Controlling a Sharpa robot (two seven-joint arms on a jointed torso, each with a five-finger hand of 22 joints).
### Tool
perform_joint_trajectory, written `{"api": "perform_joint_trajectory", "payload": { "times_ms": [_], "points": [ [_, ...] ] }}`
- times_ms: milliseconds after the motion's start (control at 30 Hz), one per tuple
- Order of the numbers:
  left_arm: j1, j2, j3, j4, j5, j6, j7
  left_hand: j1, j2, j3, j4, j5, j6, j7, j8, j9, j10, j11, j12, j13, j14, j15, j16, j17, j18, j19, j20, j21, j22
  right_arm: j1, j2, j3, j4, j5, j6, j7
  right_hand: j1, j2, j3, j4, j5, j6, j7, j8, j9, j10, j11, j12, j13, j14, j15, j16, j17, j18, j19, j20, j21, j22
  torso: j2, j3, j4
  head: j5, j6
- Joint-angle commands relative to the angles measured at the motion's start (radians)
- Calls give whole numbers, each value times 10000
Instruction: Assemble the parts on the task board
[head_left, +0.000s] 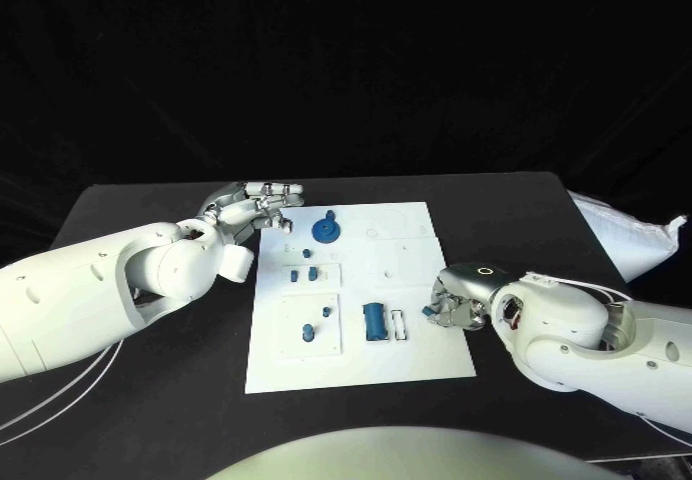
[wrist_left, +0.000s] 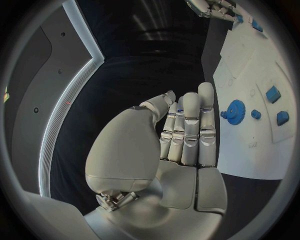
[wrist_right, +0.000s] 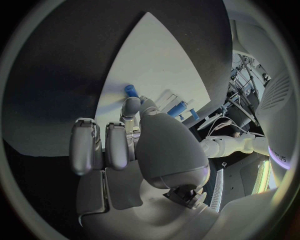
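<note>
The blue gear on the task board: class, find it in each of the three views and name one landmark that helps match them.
Head view: blue gear at the task board's far end, beside the left hand.
Left wrist view: gear just past that hand's fingertips.
Right wrist view: I cannot pick it out.
Shared landmark: the white task board.

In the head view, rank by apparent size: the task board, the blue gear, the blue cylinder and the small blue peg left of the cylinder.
1. task board
2. blue cylinder and blue gear: they look alike in size, unranked
3. small blue peg
</note>
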Motion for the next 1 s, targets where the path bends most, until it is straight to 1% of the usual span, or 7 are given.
{"api": "perform_joint_trajectory", "payload": {
  "times_ms": [33,200,433,733,800,900,1000],
  "points": [
    [2,18,6,22,40,177,37,-43,92,-46,21,39,-19,27,29,-7,-88,3,7,-4,-72,16,7,-12,110,53,33,-42,-12,-72,-27,-66,99,1854,-1068,160,27,-197,295,20,108,102,4,39,79,57,23,61,39,579,-91,52,39,-128,97,-8,53,25,3,-9,14,26,3],
    [2,20,6,34,40,170,32,-45,106,-61,7,41,-31,28,39,-7,-114,3,43,-6,-83,18,18,-41,111,55,36,-57,-30,-46,-14,-63,189,2868,-1727,404,-25,-469,778,113,297,106,26,-7,67,-15,37,-170,-93,549,-82,-39,-78,-126,81,-4,44,12,3,-5,-11,55,-2],
    [3,14,6,50,40,158,26,-45,106,-61,7,41,-31,28,39,-7,-114,3,43,-6,-83,18,18,-41,111,55,36,-57,-30,-36,91,-61,195,3430,-2019,511,-134,-708,1192,202,292,27,84,-115,33,-197,83,-844,-552,515,-50,-176,-255,-127,85,20,49,24,2,-7,-10,51,-13],
    [3,24,5,50,40,166,28,-45,106,-61,7,41,-31,28,39,-7,-114,3,43,-6,-83,18,18,-41,111,55,36,-57,-30,-39,373,-62,76,3645,-1980,467,-325,-872,1392,304,232,81,91,-134,35,-115,93,-793,-528,532,-39,-151,-215,-134,109,35,71,64,7,4,8,68,-17],
    [3,25,5,47,40,165,27,-45,106,-61,7,41,-31,28,39,-7,-114,3,43,-6,-83,18,18,-41,111,55,36,-57,-30,-41,430,-62,43,3662,-1937,434,-427,-926,1426,349,216,125,84,-125,43,-56,88,-712,-476,541,-40,-131,-189,-139,127,37,86,92,3,8,-7,82,-17],
    [3,26,5,48,40,167,29,-45,106,-61,7,41,-31,28,39,-7,-114,3,43,-6,-83,18,18,-41,111,55,36,-57,-30,-44,523,-62,-14,3678,-1858,347,-656,-1024,1402,413,408,187,77,-117,56,25,85,-621,-416,551,-41,-114,-168,-145,146,38,104,122,2,-3,-12,80,-18],
    [3,29,5,52,40,175,26,-45,106,-61,7,41,-31,28,39,-7,-114,3,43,-6,-83,18,18,-41,111,55,36,-57,-30,-48,609,-63,-65,3684,-1784,259,-824,-1047,1377,437,467,235,68,-109,66,88,79,-518,-343,556,-46,-105,-156,-153,169,35,125,160,7,2,-12,86,-19]
  ]
}}
